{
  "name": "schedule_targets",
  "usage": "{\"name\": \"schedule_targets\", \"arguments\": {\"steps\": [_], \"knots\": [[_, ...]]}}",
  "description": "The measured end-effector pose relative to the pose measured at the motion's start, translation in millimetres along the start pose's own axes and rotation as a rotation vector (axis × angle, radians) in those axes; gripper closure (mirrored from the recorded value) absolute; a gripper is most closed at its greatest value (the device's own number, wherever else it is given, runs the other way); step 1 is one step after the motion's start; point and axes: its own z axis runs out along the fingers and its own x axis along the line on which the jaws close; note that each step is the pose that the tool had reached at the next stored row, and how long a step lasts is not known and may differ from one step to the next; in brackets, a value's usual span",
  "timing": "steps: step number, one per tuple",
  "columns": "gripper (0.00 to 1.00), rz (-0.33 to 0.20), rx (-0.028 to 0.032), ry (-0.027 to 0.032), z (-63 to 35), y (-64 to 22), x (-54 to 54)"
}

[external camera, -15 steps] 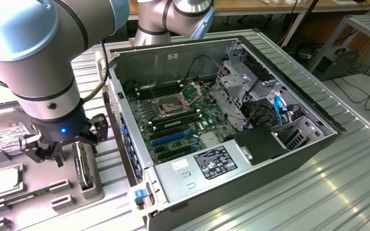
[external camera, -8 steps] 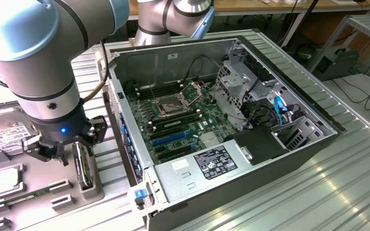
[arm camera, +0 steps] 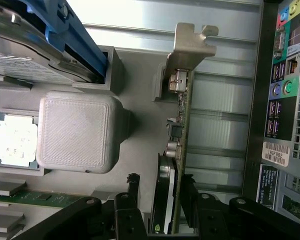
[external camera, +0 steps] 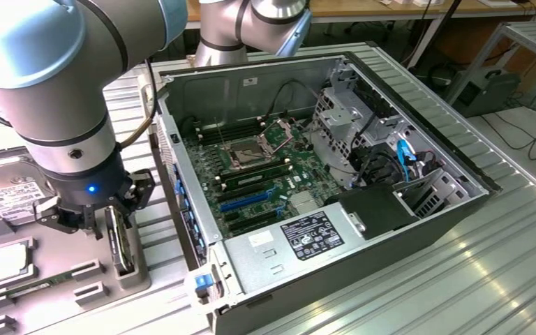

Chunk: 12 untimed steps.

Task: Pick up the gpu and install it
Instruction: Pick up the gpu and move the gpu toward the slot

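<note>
**First:** Slots in that pale grey printed plastic tray (external camera: 145, 280) must be why the gpu (external camera: 120, 244), the thin dark card with the long silver metal bracket (arm camera: 192, 47) at one end, stands on its edge instead of lying flat.

**Second:** I'd say so. On edge, both faces are free for a finger to come down each side. The tray sits on the ribbed metal counter (external camera: 501, 258), just beside the open dark grey computer case (external camera: 249, 84), on the exterior view's left.

**First:** Has the tool (external camera: 100, 220) got hold of it?

**Second:** It seems so. It's closed on the card at the end away from the bracket. One finger (arm camera: 134, 184) is against the near face. The other is close against the far face. The card sits in its slot.

**First:** And the arm?

**Second:** The silver and pale blue robot arm (external camera: 54, 91) hangs nearly vertical, wrist pointing straight down, jaws set across the card's thickness. The case lies on its side with the green motherboard (external camera: 268, 174) facing up, presumably so a card can drop straight in.
</note>
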Motion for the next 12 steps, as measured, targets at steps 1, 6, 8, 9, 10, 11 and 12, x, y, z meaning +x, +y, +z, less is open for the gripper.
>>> {"name": "schedule_targets", "arguments": {"steps": [1,6,8,9,10,11,12], "knots": [[0.55,0.000,0.0001,0.0001,0.1,0.0,0.0],[0.55,0.000,-0.0001,-0.0003,1.6,0.0,-0.1],[0.55,0.000,0.0001,-0.0002,2.8,-0.1,0.0],[0.55,0.000,0.0002,-0.0004,3.5,-0.2,0.0],[0.55,0.000,0.0002,-0.0006,4.2,-0.2,0.0],[0.55,0.000,0.0003,-0.0007,4.7,-0.2,0.0],[0.55,0.000,0.0003,-0.0010,5.3,-0.2,0.0]]}}
